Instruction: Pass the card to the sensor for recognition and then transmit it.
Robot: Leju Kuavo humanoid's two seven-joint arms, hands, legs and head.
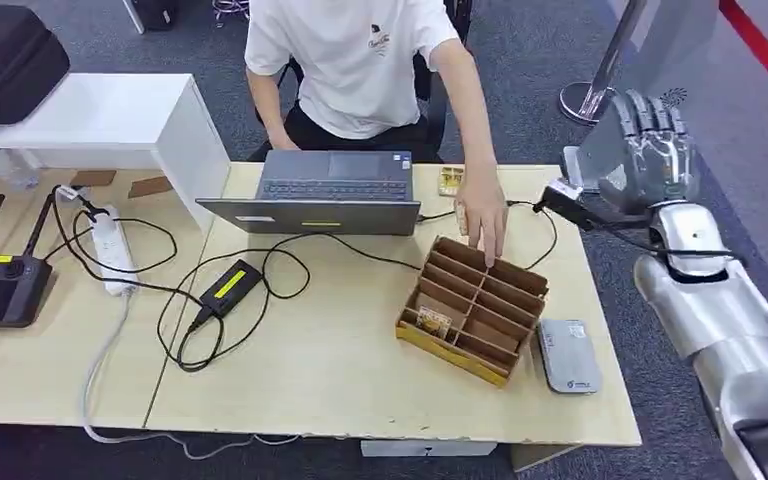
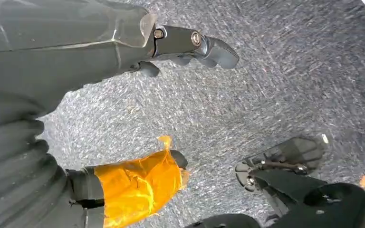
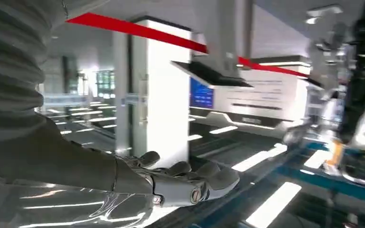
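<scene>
My right hand (image 1: 650,150) is raised beside the tabletop (image 1: 340,370), fingers straight and holding nothing, seemingly waiting, while what looks like the card (image 1: 433,322) stands in the wooden organizer (image 1: 472,310) near the grey sensor (image 1: 568,356).

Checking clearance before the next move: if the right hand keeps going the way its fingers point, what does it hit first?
The silver right hand is raised beside the table, fingers pointing up and away. The right wrist view shows open room beyond its fingers; the way looks free, though depth is unclear.
</scene>
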